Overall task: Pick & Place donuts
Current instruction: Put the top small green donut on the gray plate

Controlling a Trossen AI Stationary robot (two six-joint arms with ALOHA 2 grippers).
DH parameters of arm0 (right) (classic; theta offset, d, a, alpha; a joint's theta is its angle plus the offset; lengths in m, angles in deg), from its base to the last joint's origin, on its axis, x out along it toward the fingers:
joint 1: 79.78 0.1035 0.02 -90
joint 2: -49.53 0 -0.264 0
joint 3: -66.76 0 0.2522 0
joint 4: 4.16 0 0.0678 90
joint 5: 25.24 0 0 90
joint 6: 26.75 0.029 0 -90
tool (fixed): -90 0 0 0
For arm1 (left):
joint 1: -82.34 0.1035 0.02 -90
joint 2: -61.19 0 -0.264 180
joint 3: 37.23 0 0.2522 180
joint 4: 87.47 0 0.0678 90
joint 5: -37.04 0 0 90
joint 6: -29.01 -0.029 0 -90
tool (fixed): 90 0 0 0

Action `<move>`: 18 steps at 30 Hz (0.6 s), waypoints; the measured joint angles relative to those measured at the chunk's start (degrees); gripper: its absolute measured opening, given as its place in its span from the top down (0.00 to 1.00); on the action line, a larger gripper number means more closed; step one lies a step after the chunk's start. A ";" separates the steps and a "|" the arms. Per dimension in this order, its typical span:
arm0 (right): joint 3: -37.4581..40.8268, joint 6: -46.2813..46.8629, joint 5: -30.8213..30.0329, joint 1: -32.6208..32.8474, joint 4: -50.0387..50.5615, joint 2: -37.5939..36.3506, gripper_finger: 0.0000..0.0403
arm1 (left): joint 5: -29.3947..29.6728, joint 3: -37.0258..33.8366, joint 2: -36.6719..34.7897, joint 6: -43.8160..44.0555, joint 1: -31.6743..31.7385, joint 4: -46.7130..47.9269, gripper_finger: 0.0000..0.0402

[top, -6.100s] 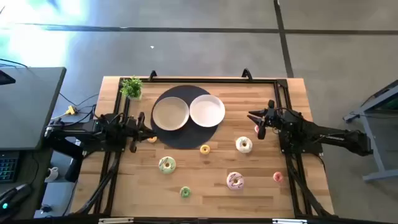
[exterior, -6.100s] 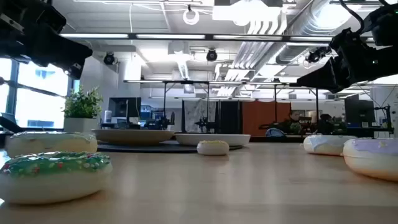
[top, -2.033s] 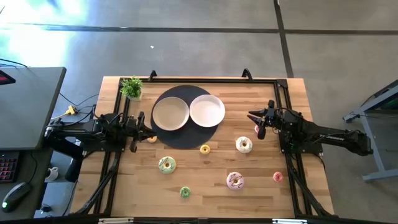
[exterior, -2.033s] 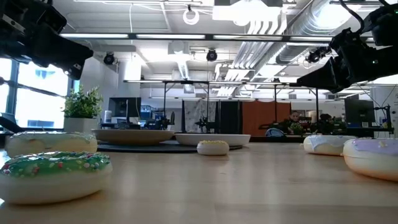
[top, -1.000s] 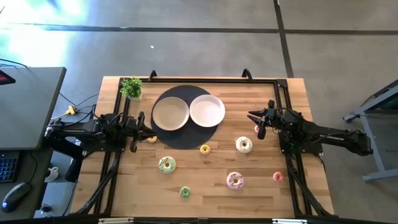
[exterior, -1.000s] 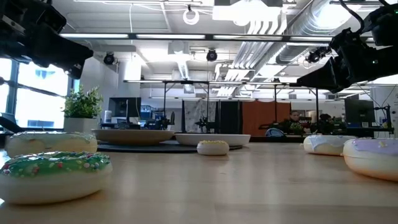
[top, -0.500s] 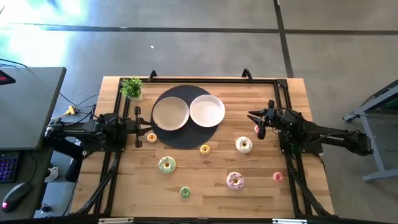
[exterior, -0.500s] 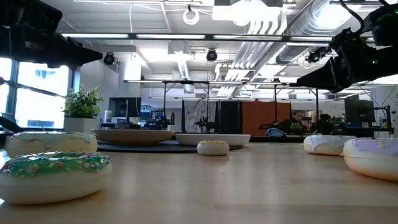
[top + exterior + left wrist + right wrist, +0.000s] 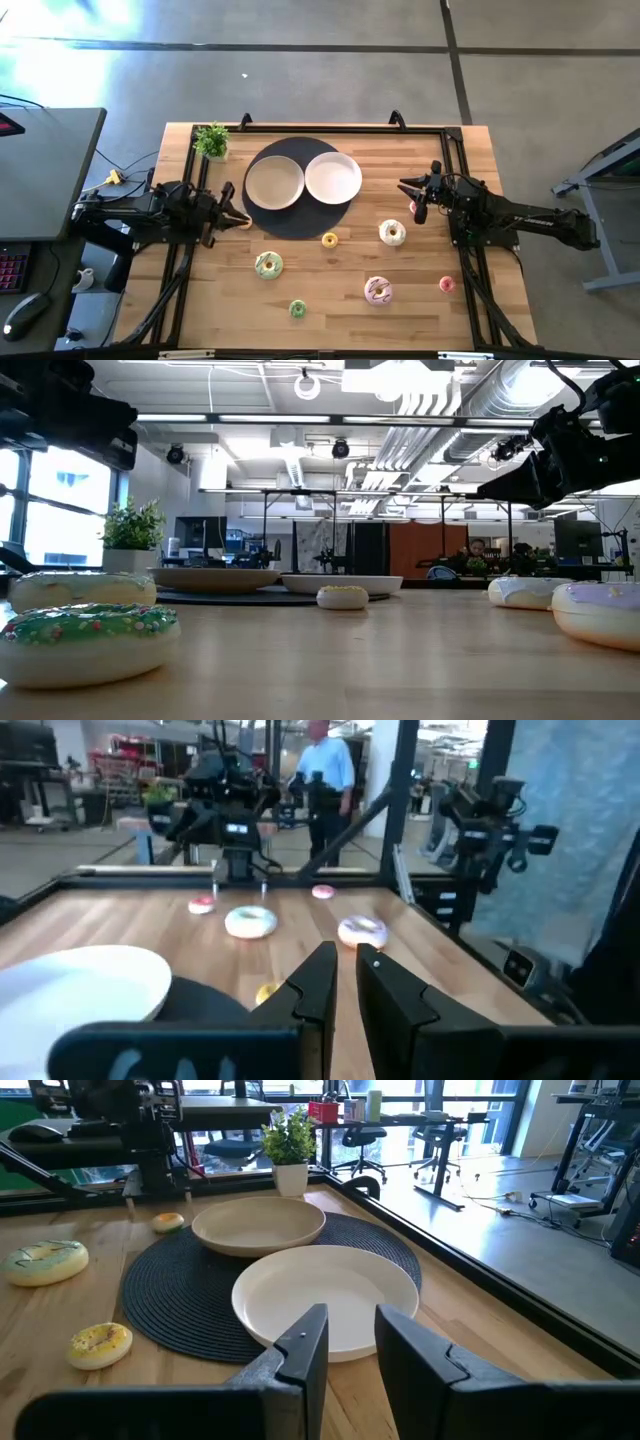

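Several toy donuts lie flat on the wooden table: a green-iced one [image 9: 268,265], a tiny green one [image 9: 297,309], a tiny yellow one [image 9: 330,239], a white one [image 9: 392,233], a pink-iced one [image 9: 378,290] and a tiny red one [image 9: 446,285]. My left gripper [image 9: 243,219] hovers at the left edge of the dark mat, over the spot of a tiny orange donut that it mostly hides. Its fingers [image 9: 346,965] stand a narrow gap apart. My right gripper [image 9: 408,195] waits above the table's right part, slightly open [image 9: 347,1330], with another small red donut [image 9: 412,207] beside it.
Two round white plates [image 9: 274,184] [image 9: 333,177] sit on a round dark mat [image 9: 295,225] toward the far side. A small potted plant [image 9: 211,140] stands at the far left corner. A black frame rail [image 9: 455,150] runs along the table's edges. People show in the room beyond.
My left gripper has rolled about its wrist and shifted a little toward the table's right, ending over the tiny orange donut by the mat. In the low view its arm has risen. The right arm and all the donuts have kept still.
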 joint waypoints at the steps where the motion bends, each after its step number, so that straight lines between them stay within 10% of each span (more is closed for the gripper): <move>1: 0.00 0.00 -0.01 0.02 0.00 0.01 0.79 | 0.91 0.00 0.00 0.00 0.00 -0.76 0.90; 9: 0.00 0.00 -0.01 0.00 0.01 0.00 0.79 | 4.07 0.04 0.00 2.27 -0.01 -13.92 0.90; 18: 0.00 0.00 0.01 0.00 0.01 0.01 0.79 | 7.26 0.04 0.00 10.49 0.00 -1.79 0.89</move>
